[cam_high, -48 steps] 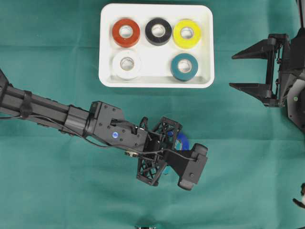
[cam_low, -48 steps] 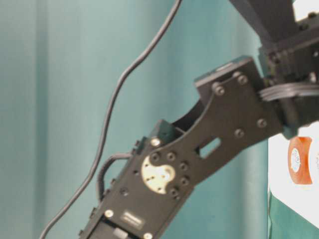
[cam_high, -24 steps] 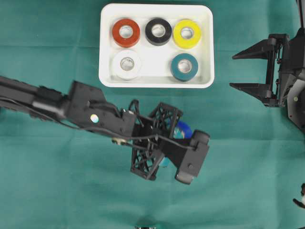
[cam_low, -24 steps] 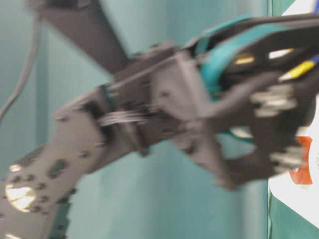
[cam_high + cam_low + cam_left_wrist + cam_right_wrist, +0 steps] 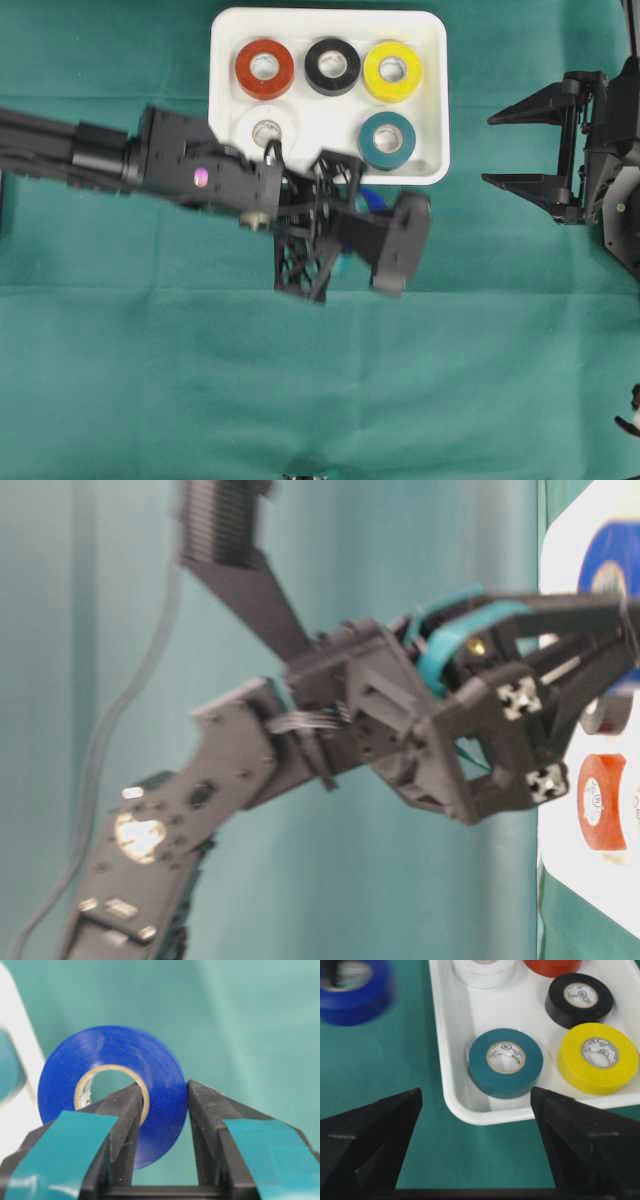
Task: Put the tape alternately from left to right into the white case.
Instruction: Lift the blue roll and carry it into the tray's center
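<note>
My left gripper [image 5: 357,207] is shut on the blue tape [image 5: 369,199], one finger through its pale core and the other on its outer wall [image 5: 110,1052]. The roll hangs in the air just before the front rim of the white case [image 5: 218,95]. In the case lie the red-orange [image 5: 264,68], black [image 5: 332,65], yellow [image 5: 392,71] and teal [image 5: 387,140] rolls. The white roll [image 5: 262,127] is partly covered by my left arm. Right of the case, my right gripper [image 5: 488,150] stands open and empty, facing the teal roll [image 5: 505,1062].
Green cloth covers the table all round the case. Between the white and teal rolls the case floor [image 5: 325,130] is bare. My left arm [image 5: 90,160] stretches in from the left edge across the cloth.
My left arm has swung toward the case, carrying the blue roll from mid-table up to the case's front rim. The right gripper has not moved.
</note>
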`<state>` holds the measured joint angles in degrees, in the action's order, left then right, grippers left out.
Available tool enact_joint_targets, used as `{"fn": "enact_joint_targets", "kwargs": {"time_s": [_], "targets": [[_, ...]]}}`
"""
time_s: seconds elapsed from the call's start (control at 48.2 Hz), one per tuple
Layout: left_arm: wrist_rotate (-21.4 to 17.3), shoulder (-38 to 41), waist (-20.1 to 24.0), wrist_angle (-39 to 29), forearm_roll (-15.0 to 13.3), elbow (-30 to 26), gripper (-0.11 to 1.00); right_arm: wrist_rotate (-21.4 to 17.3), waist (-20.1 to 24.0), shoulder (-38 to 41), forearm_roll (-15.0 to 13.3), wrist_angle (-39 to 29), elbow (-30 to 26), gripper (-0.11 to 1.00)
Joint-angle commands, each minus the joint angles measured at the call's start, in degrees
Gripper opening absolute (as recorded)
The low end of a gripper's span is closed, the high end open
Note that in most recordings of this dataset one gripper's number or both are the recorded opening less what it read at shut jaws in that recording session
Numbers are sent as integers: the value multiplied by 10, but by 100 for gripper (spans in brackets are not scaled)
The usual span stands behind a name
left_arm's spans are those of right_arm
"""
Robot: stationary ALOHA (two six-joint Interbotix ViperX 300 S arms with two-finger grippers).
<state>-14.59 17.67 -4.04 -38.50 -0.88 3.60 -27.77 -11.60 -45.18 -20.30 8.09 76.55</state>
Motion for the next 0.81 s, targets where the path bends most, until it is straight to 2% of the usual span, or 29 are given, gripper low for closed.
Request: {"fn": "enact_joint_targets", "kwargs": {"time_s": [0.0,0.353,0.601,0.788], "targets": [[-4,-25,17,5,1,2,25,-1,0,0,1,3,-4,54],[-7,-24,74,38,1,29,25,-2,0,0,1,3,-4,54],[-45,-22,104,59,1,40,25,-2,1,0,1,3,-4,54],[-52,-22,112,64,1,40,25,-2,0,0,1,3,-4,54]]}}
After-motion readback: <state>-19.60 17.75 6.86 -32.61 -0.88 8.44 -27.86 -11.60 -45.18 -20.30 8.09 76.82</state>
